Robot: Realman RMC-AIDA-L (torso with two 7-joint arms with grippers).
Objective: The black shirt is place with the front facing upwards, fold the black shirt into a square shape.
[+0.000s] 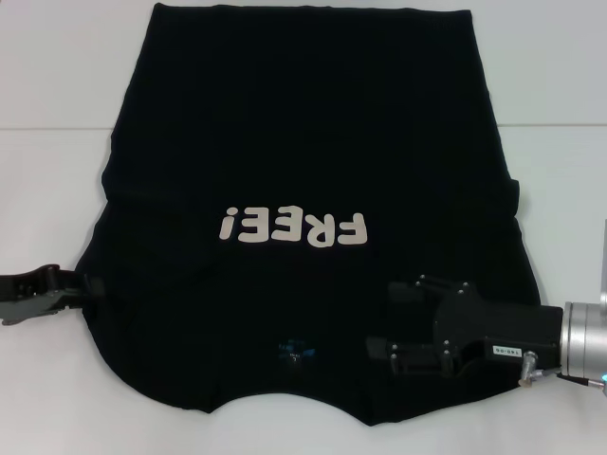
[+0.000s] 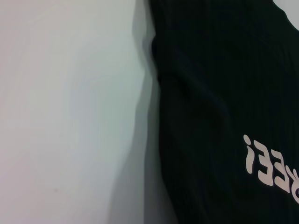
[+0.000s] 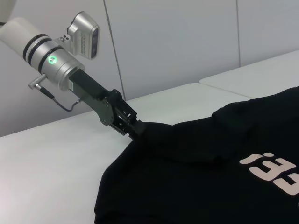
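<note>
The black shirt (image 1: 313,152) lay flat on a white table (image 1: 47,379), front up, its cream "FREE!" letters (image 1: 291,227) upside down in the head view. A pale wall (image 3: 187,42) stood behind the table. The left gripper (image 3: 135,130) pinched the shirt's left edge. The right gripper (image 1: 394,318) hovered over the shirt near the collar, fingers spread apart.

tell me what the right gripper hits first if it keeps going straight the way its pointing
The right gripper points across the black shirt toward the robot's left, low over the cloth, so probably the shirt itself, though its height is unclear.
</note>
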